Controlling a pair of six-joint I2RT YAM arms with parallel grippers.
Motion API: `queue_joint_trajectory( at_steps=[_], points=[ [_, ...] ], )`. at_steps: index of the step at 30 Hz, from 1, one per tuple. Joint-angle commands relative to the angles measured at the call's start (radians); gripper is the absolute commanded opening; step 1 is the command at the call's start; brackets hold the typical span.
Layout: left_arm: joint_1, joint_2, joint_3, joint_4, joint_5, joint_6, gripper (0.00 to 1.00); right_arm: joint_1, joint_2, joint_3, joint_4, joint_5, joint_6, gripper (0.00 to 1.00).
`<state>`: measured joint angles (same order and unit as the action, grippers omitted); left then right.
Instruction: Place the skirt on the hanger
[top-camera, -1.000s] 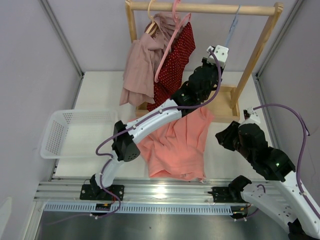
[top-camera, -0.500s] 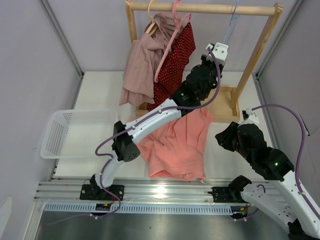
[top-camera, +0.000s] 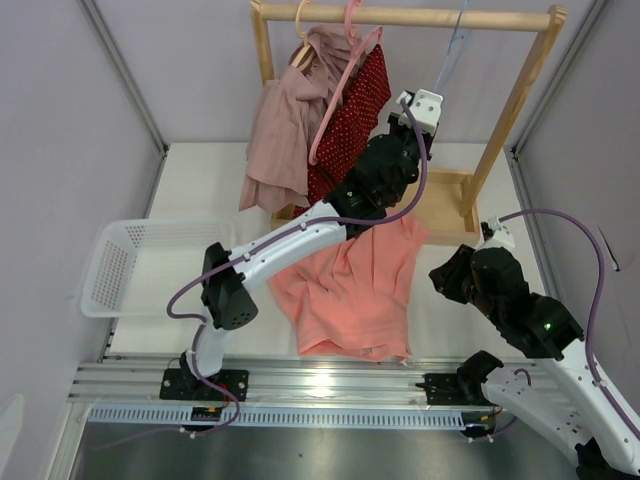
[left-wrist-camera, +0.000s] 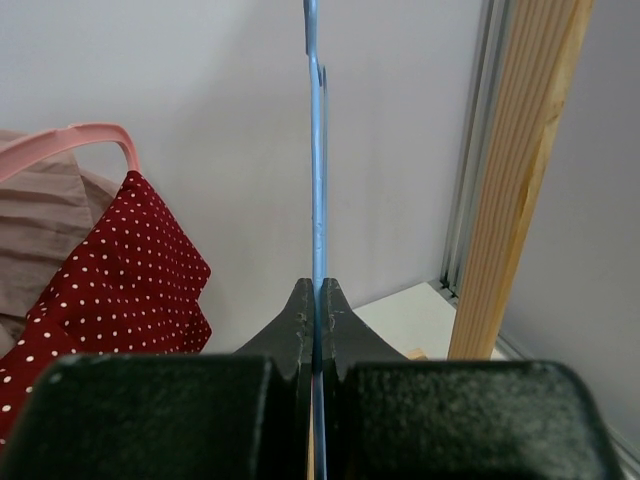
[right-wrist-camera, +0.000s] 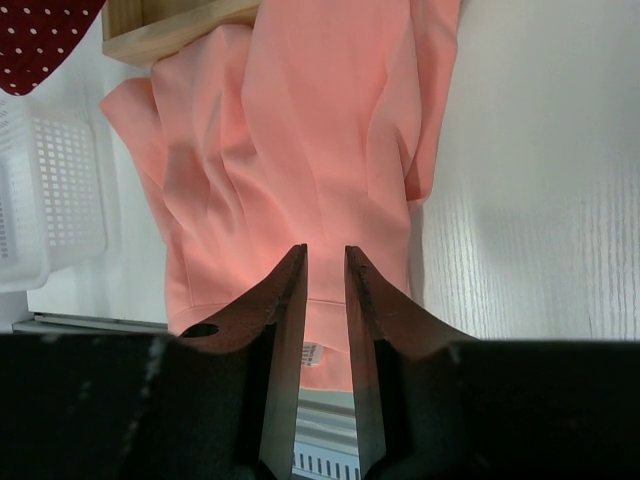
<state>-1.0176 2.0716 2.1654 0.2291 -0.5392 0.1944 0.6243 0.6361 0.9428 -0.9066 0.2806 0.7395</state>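
Left wrist: left claw (left-wrist-camera: 316, 292) clamps hanger (left-wrist-camera: 316, 180).

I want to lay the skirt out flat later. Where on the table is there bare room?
Bare tabletop lies behind the basket, left of the rack; another strip runs right of the skirt, partly under the right arm. The middle is crowded by skirt, left arm and rack base.

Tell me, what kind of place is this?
Probably a robot test booth dressed up like a little closet: plain grey walls, a wooden clothes rail with hanging clothes, and a white laundry basket.
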Motion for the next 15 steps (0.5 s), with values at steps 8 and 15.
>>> queue_joint_trajectory(
  at_steps=[8, 15],
  points=[
    [-0.007, -0.162, -0.083, 0.067, 0.062, 0.008, 0.00, -0.008, -0.001, -0.010, 0.025, 0.019, -0.019, 0.27],
    [-0.012, -0.367, -0.360, 0.081, 0.116, -0.021, 0.00, -0.017, 0.027, 0.011, 0.026, 0.026, -0.026, 0.27]
  ],
)
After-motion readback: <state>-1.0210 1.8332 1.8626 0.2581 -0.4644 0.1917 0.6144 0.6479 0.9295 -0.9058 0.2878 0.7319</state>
